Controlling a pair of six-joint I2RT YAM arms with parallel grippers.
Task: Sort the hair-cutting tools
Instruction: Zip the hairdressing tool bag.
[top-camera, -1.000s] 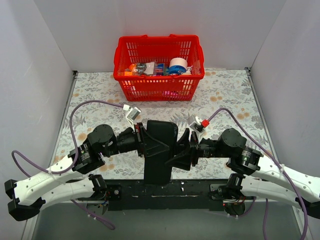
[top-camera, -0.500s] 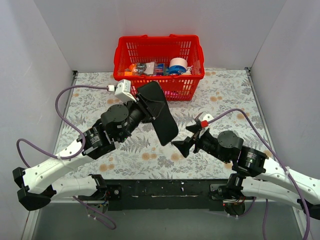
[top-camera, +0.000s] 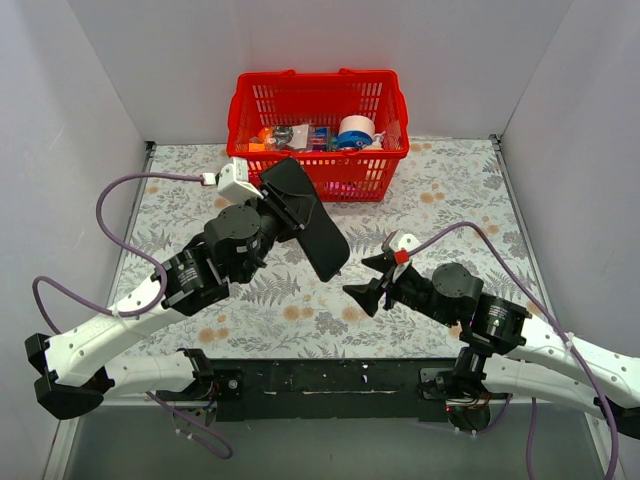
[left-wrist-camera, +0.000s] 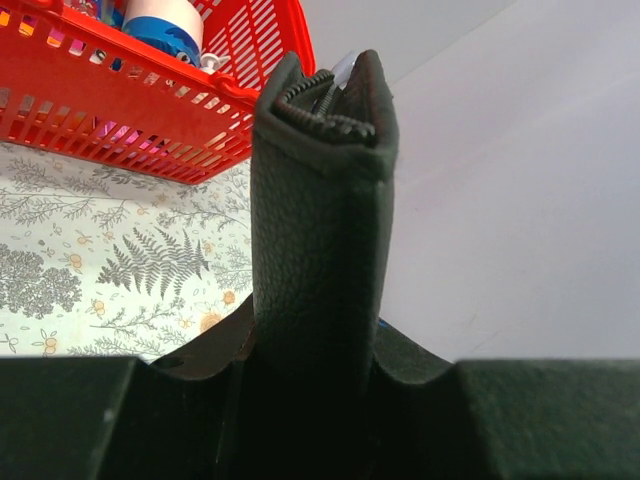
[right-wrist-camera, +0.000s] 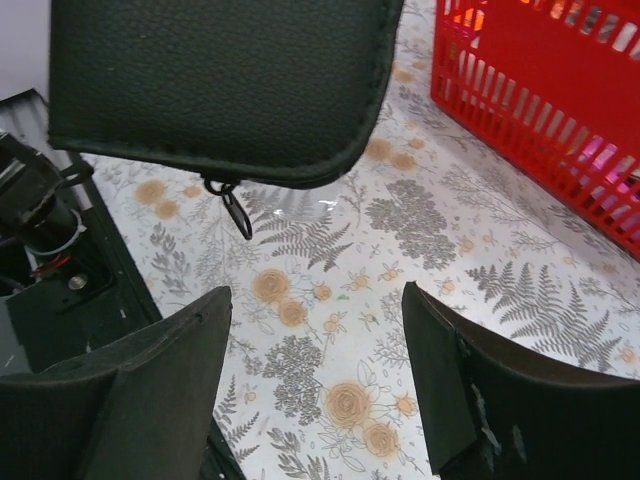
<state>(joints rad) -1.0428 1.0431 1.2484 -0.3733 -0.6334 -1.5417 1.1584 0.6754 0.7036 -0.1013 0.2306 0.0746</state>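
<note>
Top external view showed my left gripper (top-camera: 278, 213) clamped narrowly on one end of the black pouch (top-camera: 305, 218), which I held clear of the table (top-camera: 450, 190), tilted, with its upper end just in front of the red basket (top-camera: 300, 175) at the middle of the far edge. A second before, both my grippers had been at that pouch while my left one held it up near the middle of the near edge. Since then my right gripper (top-camera: 365, 278) had dropped away, and it hung with its jaws wide and nothing between them, well above the table's middle, a little to the right of the pouch and apart from it. My right wrist view looked at the pouch's broad face with the zipper pull (right-wrist-camera: 237, 212) dangling from its lower edge. My left wrist view looked along the pouch's thin edge, where the zipper end appeared parted at the top. Something pale showed in that gap, but I could not tell what it was. The hair-cutting tools themselves were nowhere in sight on the table, so I judged they were probably inside the pouch, though the views did not prove it. That put the sorting at an early stage: the pouch was up in one grip, and my free right gripper was placed to go for the zipper pull or reach inside.
</note>
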